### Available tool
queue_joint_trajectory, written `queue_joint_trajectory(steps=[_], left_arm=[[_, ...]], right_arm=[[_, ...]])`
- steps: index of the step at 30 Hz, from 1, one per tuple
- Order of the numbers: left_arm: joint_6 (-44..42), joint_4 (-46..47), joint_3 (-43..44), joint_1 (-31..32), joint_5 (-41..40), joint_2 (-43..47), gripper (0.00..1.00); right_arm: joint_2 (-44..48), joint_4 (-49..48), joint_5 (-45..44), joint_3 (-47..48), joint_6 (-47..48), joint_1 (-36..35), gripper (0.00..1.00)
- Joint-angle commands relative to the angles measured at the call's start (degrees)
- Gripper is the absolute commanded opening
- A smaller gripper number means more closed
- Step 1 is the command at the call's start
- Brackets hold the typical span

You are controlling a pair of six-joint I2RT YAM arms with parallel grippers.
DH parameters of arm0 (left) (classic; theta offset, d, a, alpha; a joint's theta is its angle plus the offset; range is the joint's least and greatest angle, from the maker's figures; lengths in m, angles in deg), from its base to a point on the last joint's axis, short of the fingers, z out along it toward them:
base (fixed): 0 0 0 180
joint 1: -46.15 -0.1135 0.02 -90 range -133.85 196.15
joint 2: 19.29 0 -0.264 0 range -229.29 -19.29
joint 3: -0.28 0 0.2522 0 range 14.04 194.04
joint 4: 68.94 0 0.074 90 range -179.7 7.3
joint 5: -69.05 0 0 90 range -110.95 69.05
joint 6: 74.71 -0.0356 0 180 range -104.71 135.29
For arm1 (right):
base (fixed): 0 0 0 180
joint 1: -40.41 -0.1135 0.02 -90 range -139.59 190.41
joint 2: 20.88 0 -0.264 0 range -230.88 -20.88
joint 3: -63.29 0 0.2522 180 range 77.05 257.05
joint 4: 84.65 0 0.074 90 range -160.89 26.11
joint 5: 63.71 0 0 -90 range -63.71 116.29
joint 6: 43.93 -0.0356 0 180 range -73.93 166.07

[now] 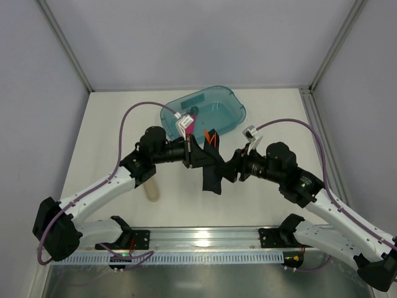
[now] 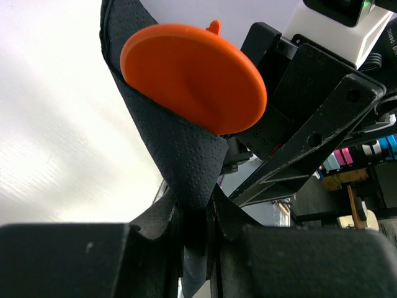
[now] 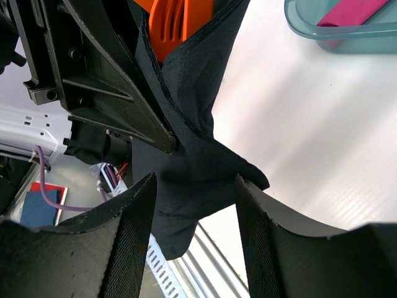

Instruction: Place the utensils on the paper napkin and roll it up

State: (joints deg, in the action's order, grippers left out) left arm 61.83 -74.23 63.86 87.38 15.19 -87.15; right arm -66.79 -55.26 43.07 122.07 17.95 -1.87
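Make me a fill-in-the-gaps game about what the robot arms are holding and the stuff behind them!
1. The napkin is the colour ____.
2. The utensils poking out of its top are ____.
3. The tub holds a bar coloured ____.
4. The left claw is shut on the ____.

Missing words: black; orange; pink; napkin.

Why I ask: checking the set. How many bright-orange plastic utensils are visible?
2 can be told apart: an orange plastic spoon and an orange plastic fork, both poking from the top of the black paper napkin; others may be hidden inside.
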Motion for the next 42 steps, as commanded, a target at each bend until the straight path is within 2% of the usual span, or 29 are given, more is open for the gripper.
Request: queue_joint_trajectory(steps=[1, 8, 24, 29, 33, 42], left_arm=[[0.9, 3.6, 2.2, 0.3, 1.9, 1.3, 0.0], [2.3, 5.6, 2.2, 0.3, 2.5, 1.3, 0.0], [2.9, 7.9, 2.0, 0.7, 2.9, 0.4, 0.0], [3.2, 8.9, 1.7, 0.8, 3.3, 0.2, 0.0], [4.1, 11.0, 1.2, 0.8, 4.4, 0.4, 0.0], [5.2, 13.9, 0.3, 0.8, 6.7, 0.4, 0.0]], right_arm=[[1.1, 0.7, -2.8, 1.7, 2.2, -0.2, 0.56], [0.8, -0.5, -2.0, 1.0, 2.6, -0.3, 0.61], [4.2, -9.7, 3.3, -2.9, 0.7, -0.3, 0.59], [4.5, -12.9, 5.6, -4.7, 0.1, -0.3, 0.53], [4.5, -14.4, 7.2, -5.6, -0.3, -0.3, 0.43], [6.1, -19.3, 10.1, -8.0, -0.5, -0.3, 0.29]])
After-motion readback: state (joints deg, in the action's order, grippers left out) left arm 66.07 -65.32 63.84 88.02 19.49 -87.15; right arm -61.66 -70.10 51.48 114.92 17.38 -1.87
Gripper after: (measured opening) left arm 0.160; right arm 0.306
